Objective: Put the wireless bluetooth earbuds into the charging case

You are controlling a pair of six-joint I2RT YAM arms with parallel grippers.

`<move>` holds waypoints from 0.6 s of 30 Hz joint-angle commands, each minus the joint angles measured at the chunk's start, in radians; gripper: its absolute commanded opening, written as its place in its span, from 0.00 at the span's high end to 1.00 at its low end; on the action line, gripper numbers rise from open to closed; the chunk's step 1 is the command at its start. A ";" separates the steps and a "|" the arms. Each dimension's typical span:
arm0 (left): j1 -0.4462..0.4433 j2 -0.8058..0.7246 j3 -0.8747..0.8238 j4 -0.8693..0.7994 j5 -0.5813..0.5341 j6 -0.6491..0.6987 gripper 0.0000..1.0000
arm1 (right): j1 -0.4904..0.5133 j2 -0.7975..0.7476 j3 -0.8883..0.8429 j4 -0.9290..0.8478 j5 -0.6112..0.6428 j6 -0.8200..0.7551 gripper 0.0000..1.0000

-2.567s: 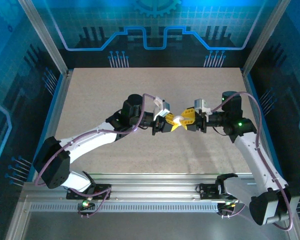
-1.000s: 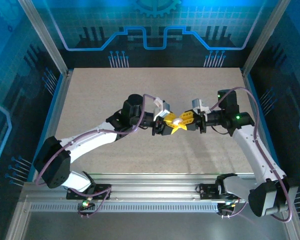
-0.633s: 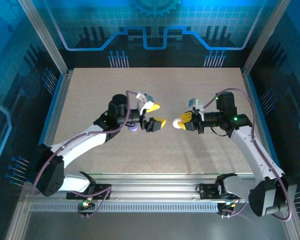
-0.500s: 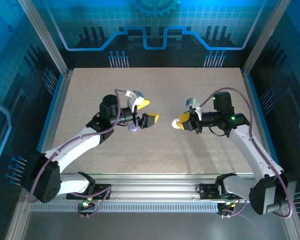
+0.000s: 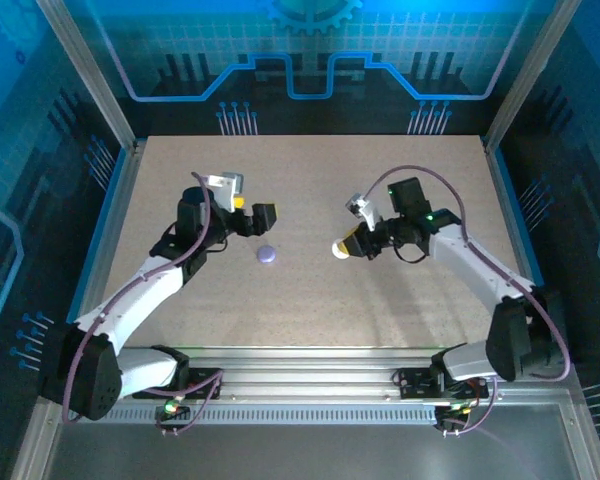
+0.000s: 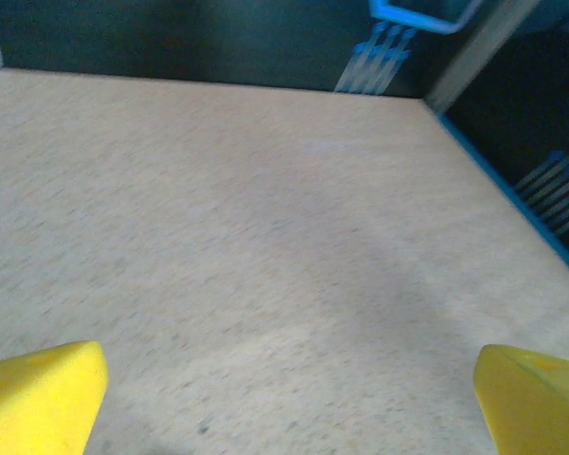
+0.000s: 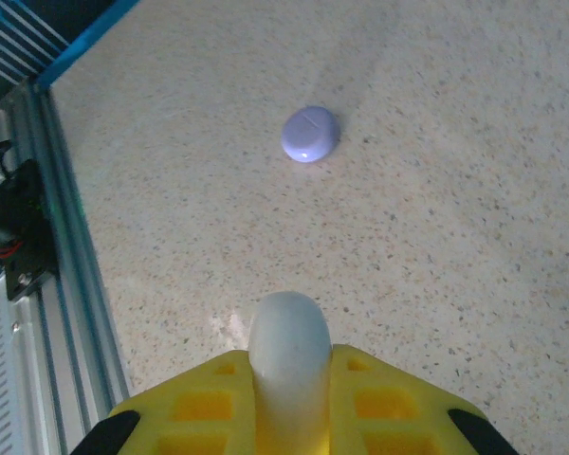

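Arms parted, lavender piece let go
Left jaws now wide open, lavender round piece (image 5: 267, 254) lying loose on the bench (image 5: 310, 180); right jaws clamp the white round piece (image 5: 340, 250), so insertion looks still ahead

One round piece (image 5: 267, 254) lies on the table (image 5: 310, 170). A second round piece (image 5: 339, 250), to its right, sits between the fingers (image 7: 384, 403) of the right gripper (image 5: 346, 247).

White piece: the glossy white rounded plastic piece (image 7: 286, 332) pinched in the right gripper (image 7: 286, 365) runs off the lower edge; its clamped end is hidden between the yellow fingers (image 7: 199, 398).
Lavender piece: the small pale lavender round glossy piece (image 7: 310, 134) ahead of those fingertips is too small to tell case from bud.
Left tool: the left gripper (image 6: 284, 398) has both spread tips cropped at the lower corners.
Surface ahead of it: the speckled beige tabletop (image 6: 266, 237) is blurred.
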 commanded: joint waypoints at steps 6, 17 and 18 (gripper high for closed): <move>0.101 -0.052 0.051 -0.204 -0.132 0.008 0.01 | 0.080 0.207 0.134 -0.027 0.096 0.159 0.87; 0.152 -0.059 -0.005 -0.225 -0.169 -0.037 0.01 | 0.171 0.490 0.317 -0.050 0.130 0.380 0.86; 0.154 -0.059 -0.008 -0.226 -0.171 -0.038 0.01 | 0.178 0.515 0.334 -0.048 0.122 0.402 0.86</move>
